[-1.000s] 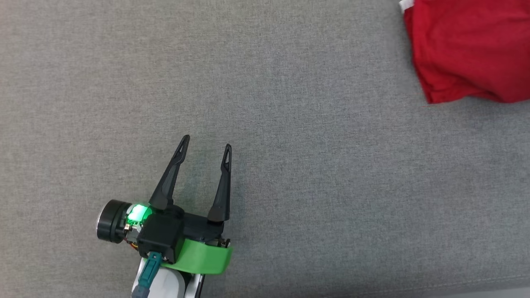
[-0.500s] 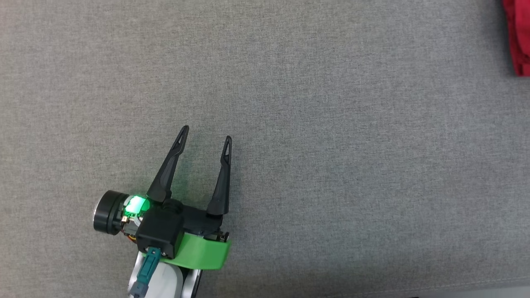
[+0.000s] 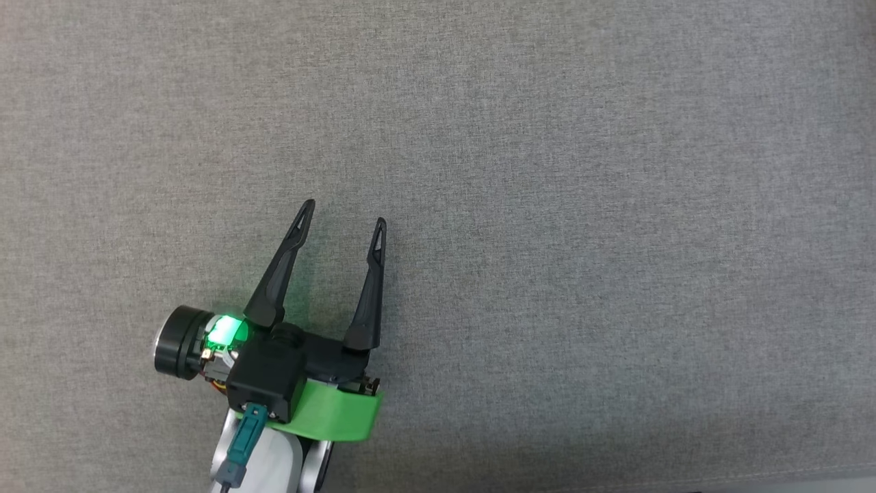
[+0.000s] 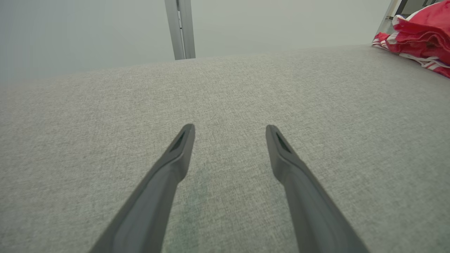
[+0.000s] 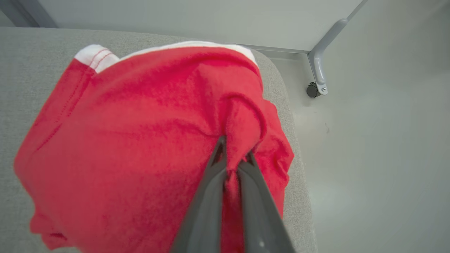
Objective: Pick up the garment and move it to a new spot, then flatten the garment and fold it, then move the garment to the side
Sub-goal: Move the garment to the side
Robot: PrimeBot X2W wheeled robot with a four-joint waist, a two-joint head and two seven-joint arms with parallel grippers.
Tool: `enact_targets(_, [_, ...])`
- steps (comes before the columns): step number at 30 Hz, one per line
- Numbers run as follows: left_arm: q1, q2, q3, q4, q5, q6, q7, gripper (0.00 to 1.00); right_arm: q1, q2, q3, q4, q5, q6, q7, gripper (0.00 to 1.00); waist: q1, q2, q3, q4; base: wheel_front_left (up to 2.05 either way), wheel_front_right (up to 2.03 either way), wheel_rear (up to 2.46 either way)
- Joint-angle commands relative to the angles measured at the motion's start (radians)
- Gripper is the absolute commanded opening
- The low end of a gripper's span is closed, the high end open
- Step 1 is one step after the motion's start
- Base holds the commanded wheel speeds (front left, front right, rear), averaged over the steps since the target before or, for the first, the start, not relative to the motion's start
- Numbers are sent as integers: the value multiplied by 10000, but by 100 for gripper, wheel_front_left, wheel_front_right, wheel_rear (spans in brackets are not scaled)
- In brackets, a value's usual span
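Note:
The garment (image 5: 140, 140) is red with white trim, folded into a thick bundle. In the right wrist view my right gripper (image 5: 233, 149) is shut on a pinched ridge of its cloth, and the bundle hangs over the grey surface near that surface's rounded corner. The left wrist view catches the garment (image 4: 416, 33) far off at the upper right edge. My left gripper (image 3: 342, 212) stands open above bare grey fabric at the lower left of the head view, and between its fingers (image 4: 175, 158) there is only fabric.
The grey upholstered surface (image 3: 547, 205) spreads across the head view, with its front edge at the bottom right. Beyond the surface's corner lies pale floor (image 5: 369, 158) with a metal leg and a caster (image 5: 313, 89). A grey post (image 4: 180, 28) stands behind the surface.
The red garment slid right across the head view and passed out of it. My left gripper stayed open and rose slightly in the picture.

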Motion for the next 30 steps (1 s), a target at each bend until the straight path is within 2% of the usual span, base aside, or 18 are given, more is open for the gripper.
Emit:
enact_targets(1, [-221,56,11,4,56,-44,-27,100,-4,20,20,178,-251,-16,-134,16,-1,-1,15,32,0,0,0])
enact_targets(2, [-230,54,7,3,61,-46,-27,100,-46,56,21,300,-464,-16,-246,51,-1,-1,17,46,0,0,0])
enact_targets(3, [-235,53,-4,2,63,-42,-27,100,-125,120,15,451,-749,-16,-400,100,-1,-1,17,60,0,0,0])
enact_targets(8, [-258,48,-41,-86,5,-51,-27,100,-466,474,84,1100,-2003,-16,-953,100,-1,-1,-68,107,0,0,0])
enact_targets(13, [-111,42,-47,-38,-63,-4,-27,100,-833,1237,238,1459,-3237,-16,-1751,100,-1,-1,-446,131,0,0,0])
enact_targets(22, [439,28,0,68,-178,127,-27,100,-336,3675,917,1648,-3999,-17,-2883,100,-1,-1,-1771,17,0,0,0])
enact_targets(30, [1119,15,70,150,-353,321,-27,100,371,5861,1967,1798,-3425,-17,-4228,100,-1,-1,-3140,44,0,0,0])
